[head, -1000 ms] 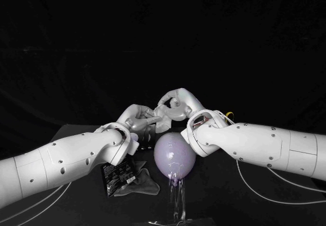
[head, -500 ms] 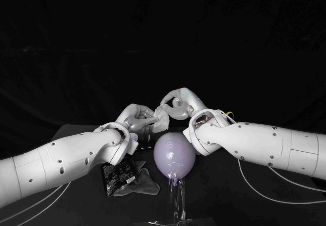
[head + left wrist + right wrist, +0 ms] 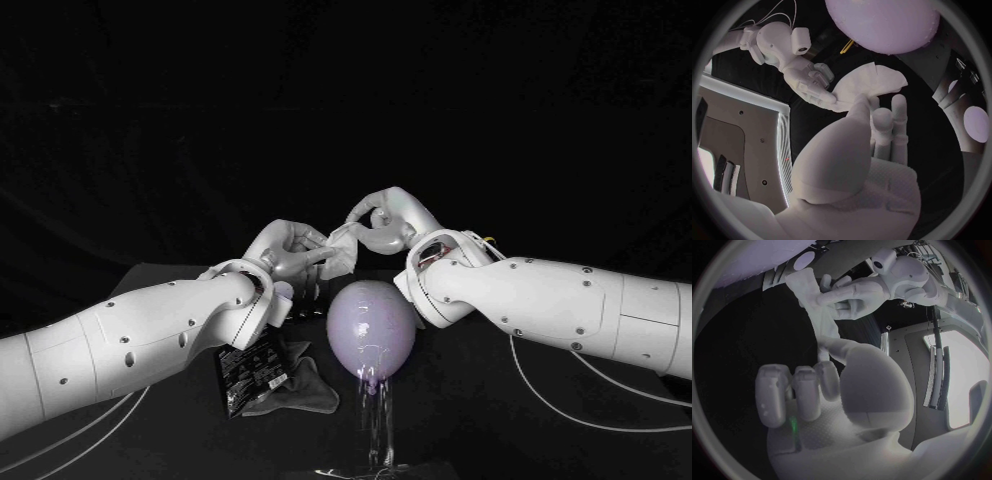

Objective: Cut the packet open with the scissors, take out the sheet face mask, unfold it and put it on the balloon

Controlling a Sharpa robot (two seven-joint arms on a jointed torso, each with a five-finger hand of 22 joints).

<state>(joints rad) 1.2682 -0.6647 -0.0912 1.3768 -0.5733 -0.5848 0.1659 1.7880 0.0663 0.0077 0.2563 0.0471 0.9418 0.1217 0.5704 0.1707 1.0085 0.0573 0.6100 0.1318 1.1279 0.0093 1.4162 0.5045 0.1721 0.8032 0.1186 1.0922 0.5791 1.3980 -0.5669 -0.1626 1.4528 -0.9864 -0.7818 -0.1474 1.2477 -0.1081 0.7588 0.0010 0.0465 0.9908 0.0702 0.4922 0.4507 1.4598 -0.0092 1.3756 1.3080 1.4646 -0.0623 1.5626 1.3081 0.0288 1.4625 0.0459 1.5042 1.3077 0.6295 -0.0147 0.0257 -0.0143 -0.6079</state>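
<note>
The pale, still folded sheet mask (image 3: 342,247) hangs in the air between my two hands, just above and behind the balloon (image 3: 371,324). My left hand (image 3: 294,251) pinches its lower left part and my right hand (image 3: 387,219) grips its upper right end. The lilac balloon stands upright on a clear stand (image 3: 379,425). In the left wrist view the mask (image 3: 870,83) fans out from my left hand (image 3: 876,125) to my right hand (image 3: 809,87), beside the balloon (image 3: 886,22). In the right wrist view the mask (image 3: 814,307) runs from my left hand (image 3: 856,292) down to my right hand (image 3: 814,387).
The cut black packet (image 3: 248,372) lies on the table under my left forearm. A crumpled grey piece (image 3: 299,388) lies beside it, left of the balloon's stand. White cables trail from both arms over the table.
My hands have drawn slightly apart, and more of the mask now shows stretched between them. The balloon and the packet have not moved.
</note>
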